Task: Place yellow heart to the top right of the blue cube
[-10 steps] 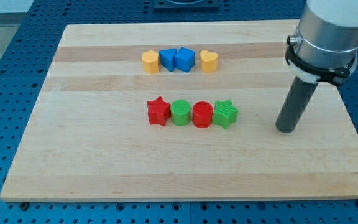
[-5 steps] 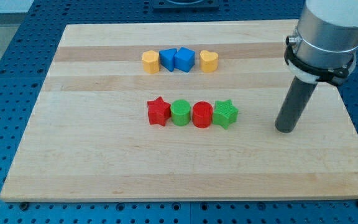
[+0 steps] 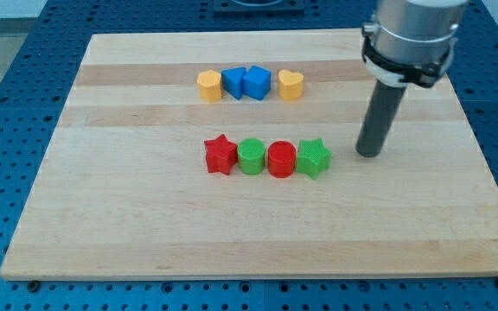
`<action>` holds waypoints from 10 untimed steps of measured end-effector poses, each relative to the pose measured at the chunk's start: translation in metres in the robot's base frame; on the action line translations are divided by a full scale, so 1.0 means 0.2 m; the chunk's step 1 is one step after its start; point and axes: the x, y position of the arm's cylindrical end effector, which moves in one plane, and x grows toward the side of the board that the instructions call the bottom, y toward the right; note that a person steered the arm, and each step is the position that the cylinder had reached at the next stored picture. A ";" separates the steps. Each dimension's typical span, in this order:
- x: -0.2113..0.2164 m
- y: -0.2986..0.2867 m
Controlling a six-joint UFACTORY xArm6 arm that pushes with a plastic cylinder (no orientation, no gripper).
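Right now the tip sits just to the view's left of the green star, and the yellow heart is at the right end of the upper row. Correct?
Not quite. The camera view shows my tip to the view's right of the green star, with a gap between them. The yellow heart does sit at the right end of the upper row.

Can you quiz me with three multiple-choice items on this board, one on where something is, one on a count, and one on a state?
1. Where is my tip?
A. right of the green star, apart from it
B. left of the red star
C. between the two rows

2. How many blocks lie on the board?
A. six
B. eight
C. ten

3. What is the yellow heart's state?
A. touching my tip
B. at the right end of the top row, beside the blue cube
C. alone at the board's bottom

Answers: 1 A, bare wood separates rod and star. 2 B, two rows of four. 3 B, it sits just right of the cube.
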 end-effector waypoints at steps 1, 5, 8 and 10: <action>-0.05 -0.07; -0.20 -0.35; -0.27 -0.56; -0.42 -0.56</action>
